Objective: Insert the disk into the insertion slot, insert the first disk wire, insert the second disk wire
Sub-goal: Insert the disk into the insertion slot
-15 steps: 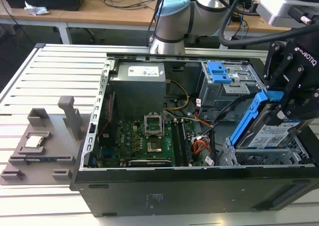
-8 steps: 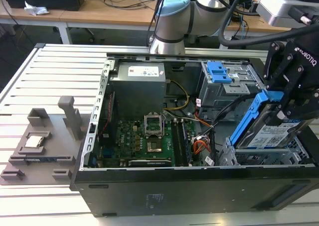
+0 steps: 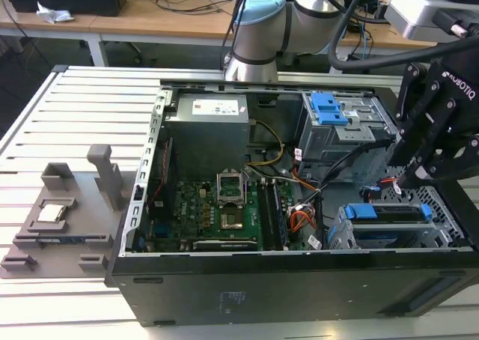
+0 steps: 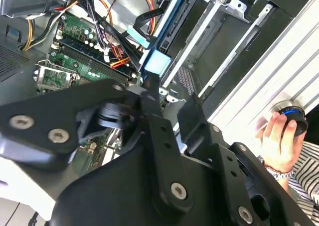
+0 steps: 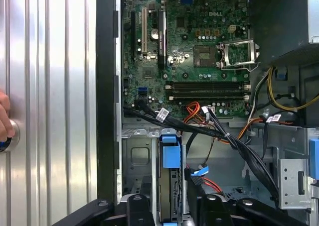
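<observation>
Since disk (image 5: pixel 169 186) looks seated in insertion slot (image 3: pixel 340 234), step one seems done. Gripper (image 4: pixel 170 95) hovers just above it, jaws parted, empty. First wire likely needs a precise connector pinch among cables (image 5: pixel 219 134).

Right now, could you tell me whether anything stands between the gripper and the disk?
Nothing visible does: the gripper hangs close over the disk, which sits in the insertion slot. A black cable runs close beside the disk's edge.

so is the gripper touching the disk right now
Cannot tell. In the first wrist view the gripper sits open astride the disk, but no clear gap or contact shows at either finger.
</observation>
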Action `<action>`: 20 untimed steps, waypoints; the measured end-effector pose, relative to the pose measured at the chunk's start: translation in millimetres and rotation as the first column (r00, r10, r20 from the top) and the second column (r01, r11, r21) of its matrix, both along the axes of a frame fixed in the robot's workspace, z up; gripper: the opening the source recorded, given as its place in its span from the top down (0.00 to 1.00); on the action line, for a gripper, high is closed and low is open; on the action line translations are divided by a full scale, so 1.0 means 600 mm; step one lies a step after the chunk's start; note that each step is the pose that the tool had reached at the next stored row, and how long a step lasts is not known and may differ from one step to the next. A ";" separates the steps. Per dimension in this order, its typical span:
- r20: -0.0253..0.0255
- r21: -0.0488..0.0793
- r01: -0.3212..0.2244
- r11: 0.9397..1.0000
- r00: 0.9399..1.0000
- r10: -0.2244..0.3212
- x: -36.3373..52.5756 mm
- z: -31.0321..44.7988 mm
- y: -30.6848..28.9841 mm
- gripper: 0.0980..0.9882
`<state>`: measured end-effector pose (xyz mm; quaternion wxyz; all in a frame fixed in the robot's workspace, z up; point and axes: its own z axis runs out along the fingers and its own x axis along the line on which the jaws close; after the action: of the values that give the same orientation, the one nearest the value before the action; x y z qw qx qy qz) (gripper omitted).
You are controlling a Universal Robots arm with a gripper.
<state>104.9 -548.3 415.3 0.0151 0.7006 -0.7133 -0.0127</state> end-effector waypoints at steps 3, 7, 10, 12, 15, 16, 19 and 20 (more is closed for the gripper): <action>0.000 0.000 0.000 1.000 1.000 0.000 0.000 0.000 0.0000 0.85; 0.000 0.000 0.000 1.000 1.000 0.000 0.000 0.000 0.0000 0.98; 0.000 0.000 0.000 1.000 1.000 0.000 0.000 0.000 0.0000 0.99; 0.000 0.000 0.000 1.000 1.000 0.000 0.000 0.000 0.0000 0.99; 0.000 0.000 0.000 1.000 1.000 0.000 0.000 -0.001 0.0000 0.99; 0.000 0.000 0.000 1.000 1.000 0.000 0.001 -0.001 0.0000 0.99; -0.001 -0.003 0.000 1.000 1.000 0.000 0.020 -0.001 0.0010 0.99; -0.001 -0.003 0.000 1.000 1.000 0.000 0.024 -0.001 0.0011 0.99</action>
<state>119.3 -547.6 414.7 0.0166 0.7006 -0.7133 -0.0120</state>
